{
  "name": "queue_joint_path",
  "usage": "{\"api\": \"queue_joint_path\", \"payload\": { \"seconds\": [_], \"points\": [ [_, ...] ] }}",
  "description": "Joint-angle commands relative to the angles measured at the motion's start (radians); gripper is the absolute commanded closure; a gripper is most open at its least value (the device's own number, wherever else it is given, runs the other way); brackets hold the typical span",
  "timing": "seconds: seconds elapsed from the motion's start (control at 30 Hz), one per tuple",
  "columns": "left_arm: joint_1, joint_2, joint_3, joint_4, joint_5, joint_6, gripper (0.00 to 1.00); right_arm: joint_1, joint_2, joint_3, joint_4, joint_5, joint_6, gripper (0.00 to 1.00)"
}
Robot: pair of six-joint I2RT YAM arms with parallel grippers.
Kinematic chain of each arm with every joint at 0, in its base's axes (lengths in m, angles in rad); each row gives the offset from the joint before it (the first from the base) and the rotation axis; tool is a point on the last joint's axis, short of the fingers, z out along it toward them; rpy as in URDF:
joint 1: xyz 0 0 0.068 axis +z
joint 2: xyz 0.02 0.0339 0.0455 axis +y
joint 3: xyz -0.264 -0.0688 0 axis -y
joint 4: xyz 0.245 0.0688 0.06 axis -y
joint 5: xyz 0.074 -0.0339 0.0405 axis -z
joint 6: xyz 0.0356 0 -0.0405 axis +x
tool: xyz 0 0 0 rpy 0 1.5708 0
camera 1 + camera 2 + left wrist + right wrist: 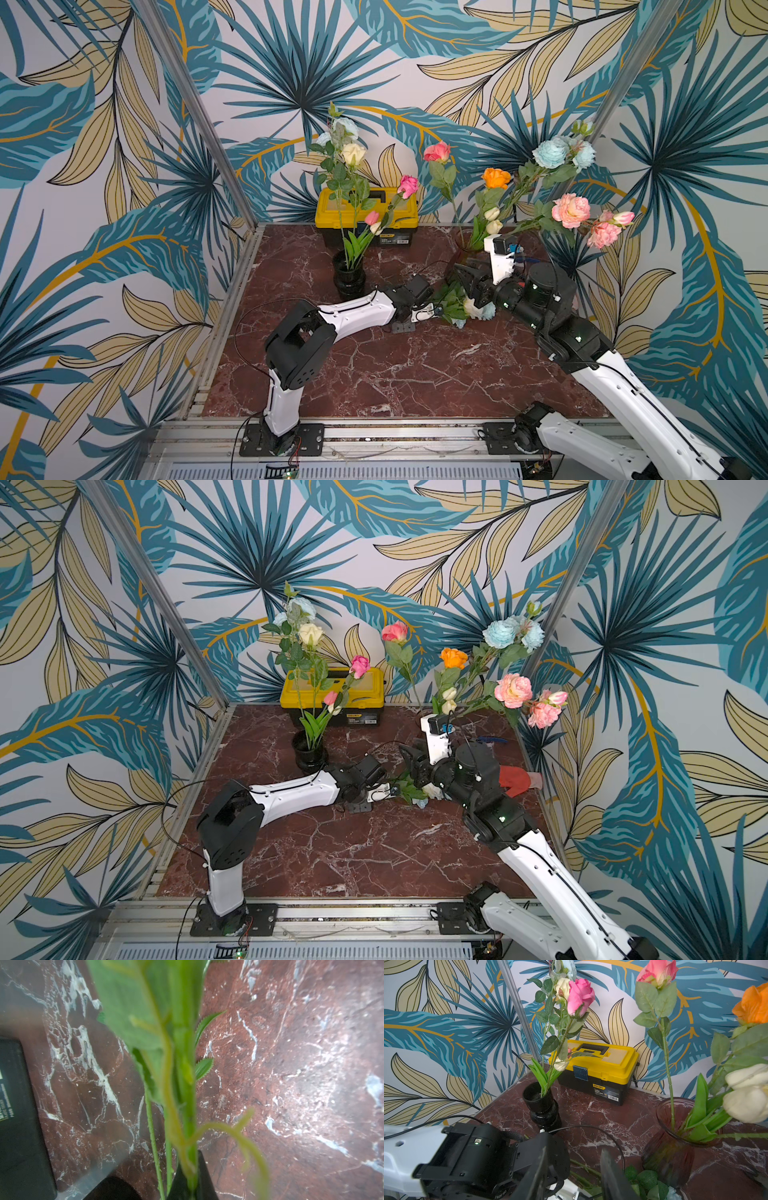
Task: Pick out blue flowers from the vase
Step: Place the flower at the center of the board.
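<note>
1. Red-brown marble counter [374, 374] in both top views carries a black vase [349, 278] and a red glass vase [459, 249], with a yellow toolbox [365, 208] at the back wall. Some blue flowers [345, 126] stand in the black vase, and a second blue bunch [555, 151] leans out of the red glass vase. A lying blue spray [453, 305] rests on the counter between the two arms, just in front of the red glass vase. The left gripper [432, 311] is at its stem end, and the right gripper [465, 276] is close by its leaves.
2. From the left wrist, the dark fingers [205, 1184] are pressed together on the green stem [185, 1084] of the lying blue spray. The stem and its leaves are blurred, and the counter shows behind them.
3. From the right wrist, the fingers [610, 1178] of the right gripper are spread apart and nothing is pinched between them. The leaves of the lying blue spray [645, 1180] are just beside the foot of the red glass vase [670, 1157]. The black vase [542, 1105] stands upright near the yellow toolbox [598, 1064].
</note>
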Motion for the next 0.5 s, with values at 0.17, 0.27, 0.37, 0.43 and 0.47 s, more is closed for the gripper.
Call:
{"api": "queue_joint_path", "payload": {
  "seconds": [0.17, 0.27, 0.37, 0.43, 0.47],
  "points": [
    [-0.006, 0.004, -0.059, 0.023, 0.029, -0.061, 1.00, -0.007, 0.017, -0.027, 0.066, -0.023, 0.026, 0.56],
    [-0.007, 0.005, -0.079, 0.043, 0.021, -0.064, 1.00, -0.008, 0.017, -0.029, 0.067, -0.020, 0.025, 0.56],
    [-0.007, 0.018, -0.075, 0.052, 0.014, -0.064, 1.00, -0.008, 0.021, -0.028, 0.072, -0.027, 0.028, 0.56],
    [-0.007, 0.030, -0.065, 0.054, 0.010, -0.062, 1.00, -0.007, 0.022, -0.027, 0.073, -0.030, 0.028, 0.56],
    [-0.007, 0.037, -0.061, 0.057, 0.007, -0.058, 1.00, -0.007, 0.022, -0.025, 0.071, -0.030, 0.026, 0.56]
  ]
}}
